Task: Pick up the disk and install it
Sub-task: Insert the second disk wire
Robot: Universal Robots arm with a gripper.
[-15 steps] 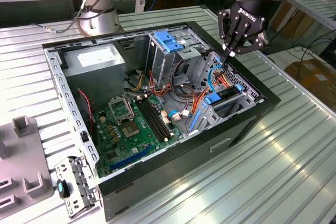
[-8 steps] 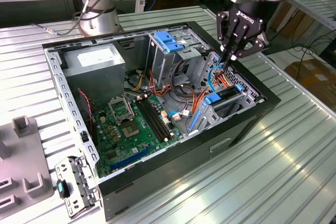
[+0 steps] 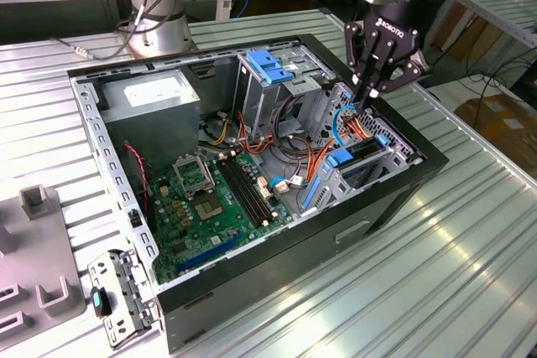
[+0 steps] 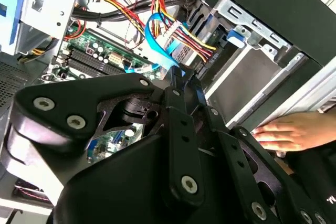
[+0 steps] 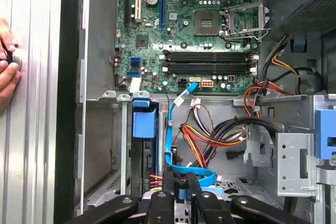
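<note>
The open computer case (image 3: 277, 270) lies on its side on the ribbed metal desk (image 3: 470, 274), so its inside faces up and the arm can reach in from above. The gripper (image 3: 367, 100) is lowered into the drive corner of the case, beside the motherboard (image 3: 210, 199).

Its fingers are drawn narrow, almost to a point. In the first wrist view the gripper (image 5: 179, 184) seems to pinch the end of the blue data cable (image 5: 170, 129) between its tips. The second wrist view shows the gripper (image 4: 178, 77) the same way.

The disk (image 5: 144, 121) is not in the gripper. I judge that it already sits edge-on in the drive bay, because its blue carrier rail stands at the mouth of the bay and red and yellow power wires (image 5: 153, 179) run toward it.

A person's hand (image 4: 286, 132) rests at the edge of the ribbed metal desk, apart from the case.
</note>
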